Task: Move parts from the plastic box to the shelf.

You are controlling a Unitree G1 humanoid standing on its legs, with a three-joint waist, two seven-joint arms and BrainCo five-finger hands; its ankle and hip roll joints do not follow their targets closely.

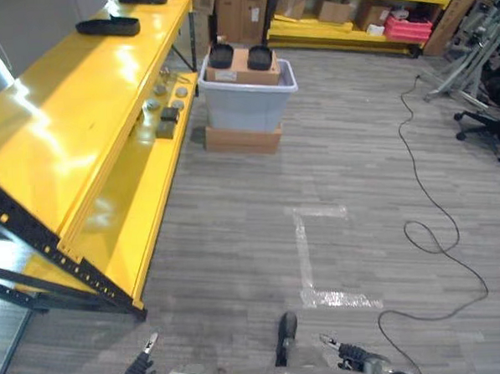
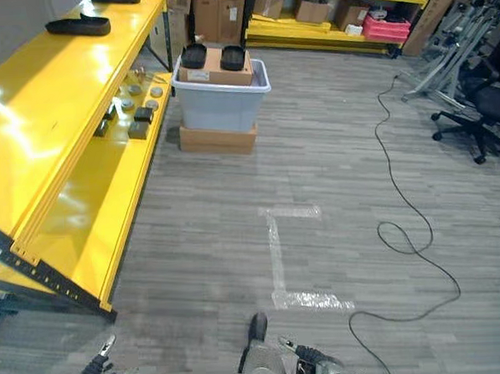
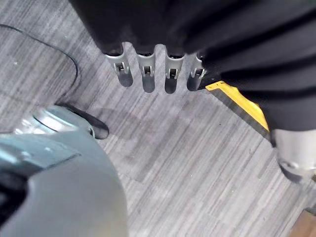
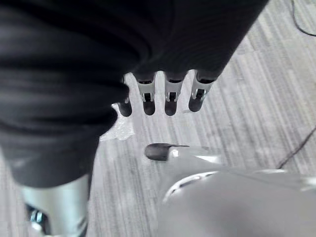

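Observation:
The grey plastic box (image 1: 247, 99) stands on a flat cardboard box (image 1: 243, 139) far ahead, beside the yellow shelf (image 1: 70, 121) on my left. A carton on top of it carries two black parts (image 1: 220, 54) (image 1: 260, 57). Several small parts (image 1: 164, 112) lie on the shelf's lower board, and black trays (image 1: 107, 27) rest on its top board. My left hand (image 1: 141, 373) and right hand (image 1: 347, 351) hang low at my sides, far from the box. In the wrist views the left hand's fingers (image 3: 148, 74) and the right hand's fingers (image 4: 170, 96) point straight at the floor, holding nothing.
Grey plank floor with white tape marks (image 1: 308, 259) lies between me and the box. An office chair (image 1: 490, 124) and metal frames (image 1: 470, 58) stand at the right. Another yellow rack (image 1: 350, 14) with cartons lines the far wall.

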